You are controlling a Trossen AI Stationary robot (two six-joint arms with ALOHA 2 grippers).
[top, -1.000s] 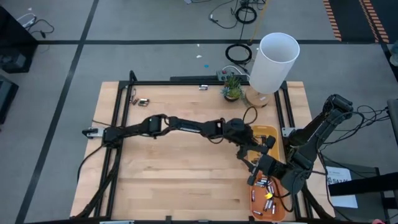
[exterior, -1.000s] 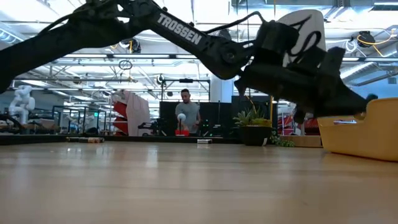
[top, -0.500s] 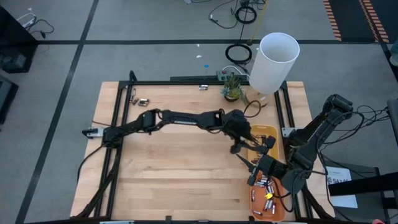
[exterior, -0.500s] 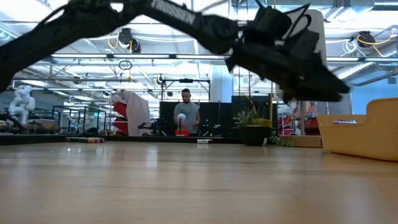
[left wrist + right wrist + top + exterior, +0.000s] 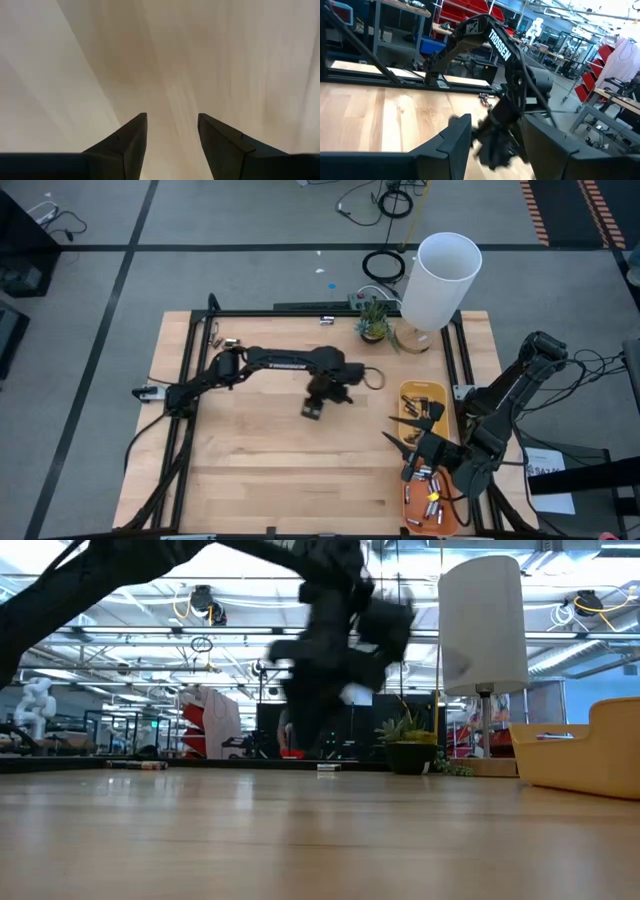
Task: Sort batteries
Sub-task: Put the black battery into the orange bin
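- Since a second ago, your left tool [image 5: 313, 411] has pulled away from the yellow tray [image 5: 424, 394] and swung back over the bare middle of the desk [image 5: 250, 470]; the right arm has not shifted.
- Your left tool shows its two dark fingers [image 5: 131, 142] parted with nothing between them, only blurred wood beneath.
- Well off to that tool's right, your right tool [image 5: 412, 442] hangs high above the near end of the orange tray [image 5: 410, 502], fingers apart and holding nothing.
- Under and beyond the right tool, the batteries [image 5: 428, 484] lie loose in a heap in the orange tray; several more lie in the yellow tray beyond it.
- Expect each cell to be light, rigid and smooth, so it will likely roll or squirt out of a loose pinch.
- Take one across the middle of its body, fingers square to its length, and single it out from its neighbours first.
- Farther off stand a small plant [image 5: 374, 320] and a white lamp [image 5: 440, 278] at the desk's far edge.
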